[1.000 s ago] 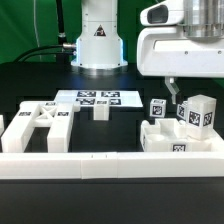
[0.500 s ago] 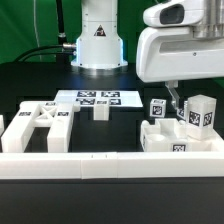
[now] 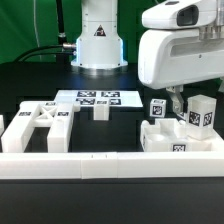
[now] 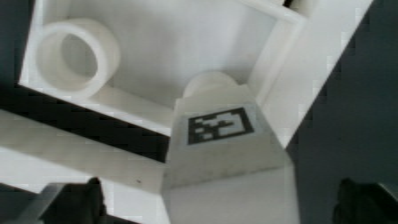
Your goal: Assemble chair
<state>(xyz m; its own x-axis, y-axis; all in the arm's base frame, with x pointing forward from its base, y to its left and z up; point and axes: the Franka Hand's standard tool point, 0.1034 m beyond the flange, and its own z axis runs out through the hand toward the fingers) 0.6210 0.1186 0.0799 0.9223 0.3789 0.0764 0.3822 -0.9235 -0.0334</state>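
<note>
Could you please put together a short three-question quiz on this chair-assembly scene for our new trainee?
1. True or false: the gripper is shut on the cross-braced side.
2. In the exterior view, the cross-braced side lies: A) toward that view's left; B) toward that view's right; C) under the gripper.
3. Fill in: in the wrist view, the white part between the open jaws is a tagged ____.
Key: 1 false, the jaws stand open; 2 A; 3 post.
</note>
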